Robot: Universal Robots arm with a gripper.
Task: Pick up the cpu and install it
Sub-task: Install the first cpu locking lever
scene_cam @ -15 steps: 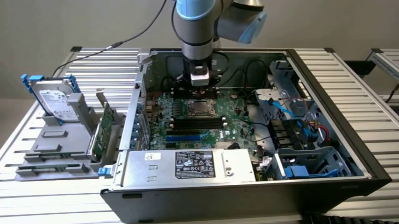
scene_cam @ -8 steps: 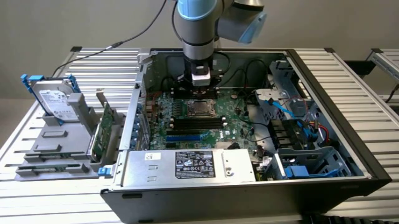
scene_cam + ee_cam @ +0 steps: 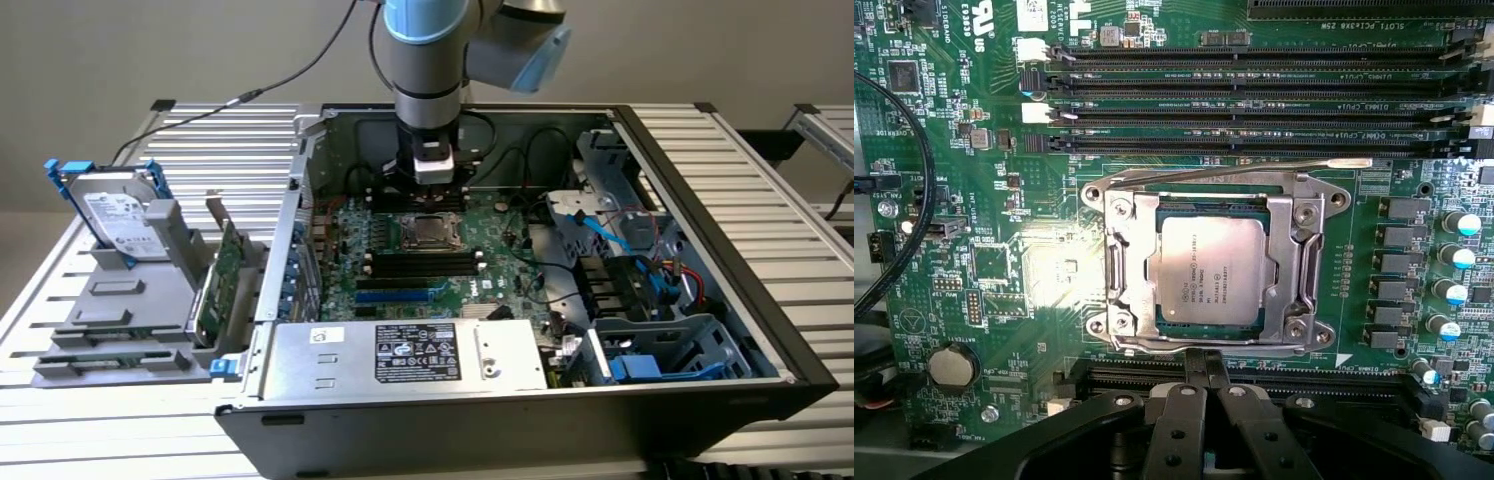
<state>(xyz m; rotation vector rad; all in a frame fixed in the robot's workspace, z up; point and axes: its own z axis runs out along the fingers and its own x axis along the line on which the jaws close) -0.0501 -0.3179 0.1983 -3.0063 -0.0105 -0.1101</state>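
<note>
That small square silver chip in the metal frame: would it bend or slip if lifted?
The small flat square silver-topped cpu looks rigid, so probably unbending. Its smooth metal top may be slippery. The grey metal frame around its edges may hold it down.

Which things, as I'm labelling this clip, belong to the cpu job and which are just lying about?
Job:
cpu, lying in its socket frame
gripper, shut, near the socket's edge

Lying about:
hard drive, standing in the grey rack
memory slots
power supply
</note>
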